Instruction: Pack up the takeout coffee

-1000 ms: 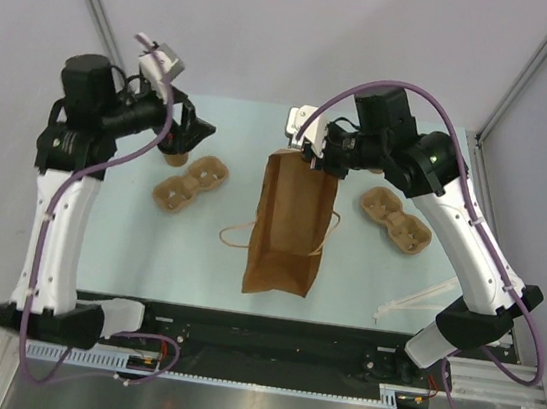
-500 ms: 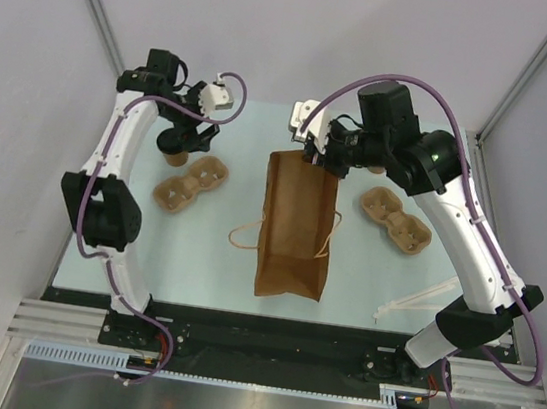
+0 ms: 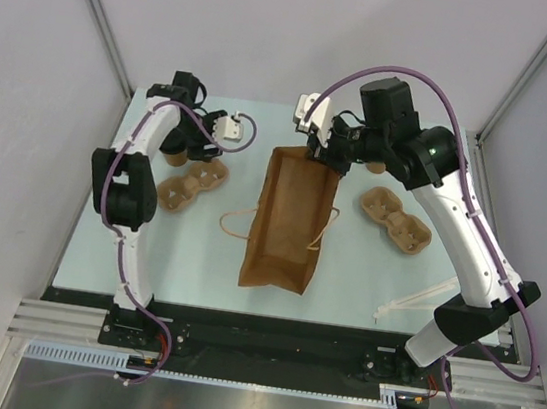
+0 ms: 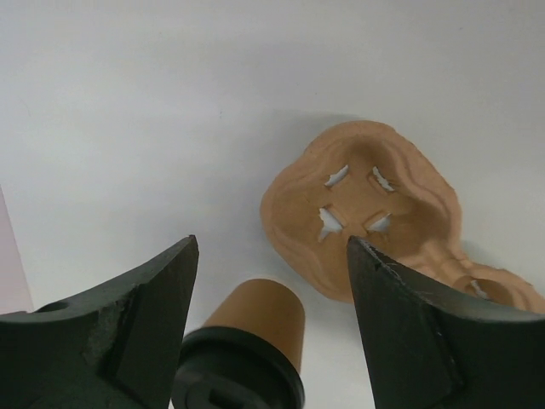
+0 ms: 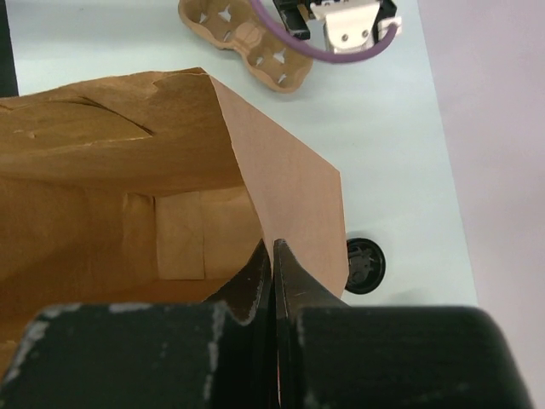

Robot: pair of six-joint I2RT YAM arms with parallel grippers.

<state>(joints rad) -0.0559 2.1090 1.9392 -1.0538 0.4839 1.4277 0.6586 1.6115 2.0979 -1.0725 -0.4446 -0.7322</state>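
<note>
The takeout coffee [image 4: 255, 319] is a tan paper cup with a black lid on it, standing on the table at the back left [image 3: 170, 160]. My left gripper [image 4: 271, 247] is open and is above the back end of the left cup tray, with the cup off to its left. In the top view the left gripper [image 3: 184, 146] hangs to the right of the cup. My right gripper [image 5: 272, 249] is shut on the top edge of the brown paper bag [image 5: 128, 170], holding its mouth open. The bag [image 3: 289, 222] lies in the middle of the table.
A brown pulp two-hole cup tray [image 3: 194, 183] lies just right of the cup, and shows too in the left wrist view [image 4: 366, 213]. A second tray [image 3: 395, 221] lies at the right. A loose black lid [image 5: 364, 265] sits beside the bag. White sticks [image 3: 422, 300] lie front right.
The left arm has swung back and down, bringing its gripper over the left cup tray, and its jaws have narrowed somewhat. The bag's lower end has shifted a little to the left.
</note>
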